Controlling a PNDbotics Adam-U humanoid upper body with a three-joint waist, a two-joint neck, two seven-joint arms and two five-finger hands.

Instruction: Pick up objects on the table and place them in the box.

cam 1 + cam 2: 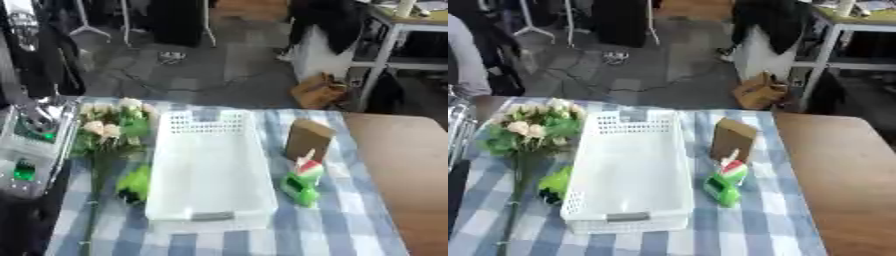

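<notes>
The white perforated plastic basket (627, 175) lies lengthwise in the middle of the blue-and-white checked worktop (754, 220) and holds nothing. All the things to be picked up lie outside it. Just left of the basket lies a bunch of artificial cream roses with green leaves and a long stem (527, 132), its blooms level with the basket's far end and the stem running toward the basket's near end. A small bright green object (555, 184) sits close against the basket's left wall, near its front corner. Right of the basket stands a small brown cardboard-coloured block (733, 137), upright, and just nearer than it a green, red and white toy-like object (724, 182), close to the basket's right wall but apart from it.

Of the robot's hands only the left one shows; both are open. The left hand is the silver and green device (31, 145) at the edge, left of the basket, in both views, though only its silver edge in the right eye view.

The task looks unstarted. A sensible first pick would be the toy on the right, taken by the right hand from above, fingers spread wide enough to straddle it without nudging the brown block behind. The flowers are best lifted at the stem just below the blooms, so the head does not droop and catch the basket's rim.
</notes>
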